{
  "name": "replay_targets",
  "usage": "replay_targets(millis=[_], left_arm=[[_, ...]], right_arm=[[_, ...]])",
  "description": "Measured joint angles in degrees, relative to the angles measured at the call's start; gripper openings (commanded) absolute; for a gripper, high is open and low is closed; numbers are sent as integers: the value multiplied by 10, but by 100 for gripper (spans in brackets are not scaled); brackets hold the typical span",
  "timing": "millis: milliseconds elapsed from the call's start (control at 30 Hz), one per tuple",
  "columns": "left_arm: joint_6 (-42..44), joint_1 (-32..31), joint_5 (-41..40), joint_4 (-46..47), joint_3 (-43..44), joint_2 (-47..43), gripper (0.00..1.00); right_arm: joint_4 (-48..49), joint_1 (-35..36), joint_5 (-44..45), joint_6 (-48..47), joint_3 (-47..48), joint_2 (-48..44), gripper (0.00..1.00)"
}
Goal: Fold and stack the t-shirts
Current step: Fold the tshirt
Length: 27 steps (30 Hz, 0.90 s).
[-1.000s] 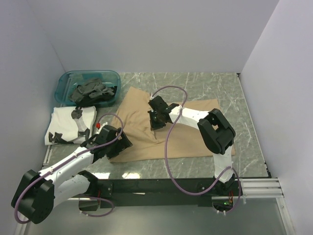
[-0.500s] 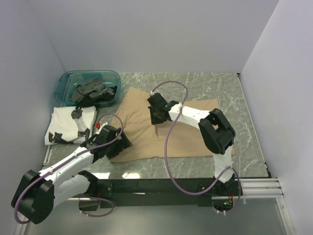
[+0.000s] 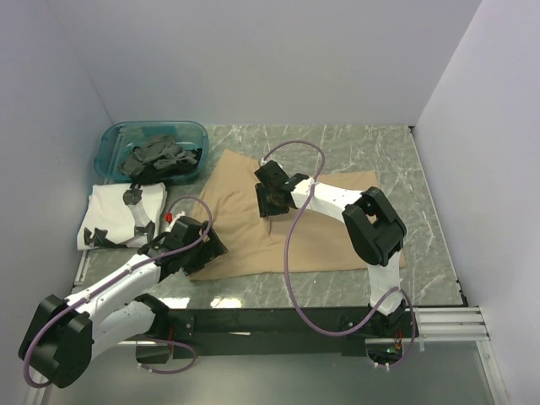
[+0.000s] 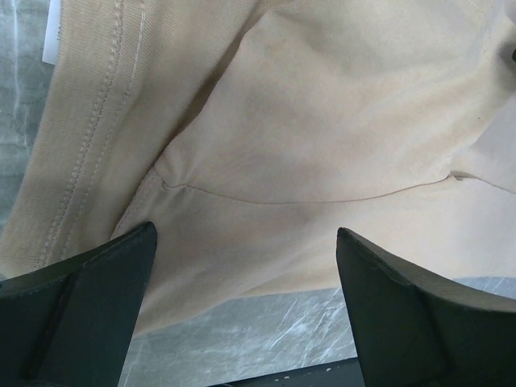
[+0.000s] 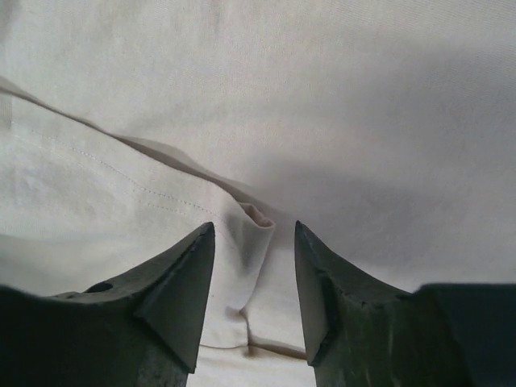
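A tan t-shirt [image 3: 329, 228] lies spread over the middle of the marble table. My right gripper [image 3: 268, 207] hangs low over its middle, open. In the right wrist view a small raised pucker of the tan cloth [image 5: 258, 222] stands between the fingers of the right gripper [image 5: 254, 226], touching neither. My left gripper [image 3: 211, 246] is wide open at the shirt's near left edge. In the left wrist view the left gripper [image 4: 246, 230] frames a seam of the tan shirt [image 4: 322, 121] and bare marble below it. A folded white t-shirt [image 3: 118, 215] lies at the far left.
A teal bin [image 3: 110, 139] with crumpled dark grey shirts [image 3: 156, 159] stands at the back left, just beyond the white shirt. White walls close in the table at the back and on both sides. The right arm's purple cable [image 3: 291, 245] loops over the tan shirt.
My right gripper shifted slightly toward the back, then opened and let go of the tan fold, which now rests as a small pucker. The left arm has not moved.
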Motion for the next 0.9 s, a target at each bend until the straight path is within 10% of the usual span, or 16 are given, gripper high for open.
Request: replay_targets(millis=[900], left_arm=[[-2,0,2,-34,-6,-32,99]], right_arm=[[30,-12,-102,14,0,15,62]])
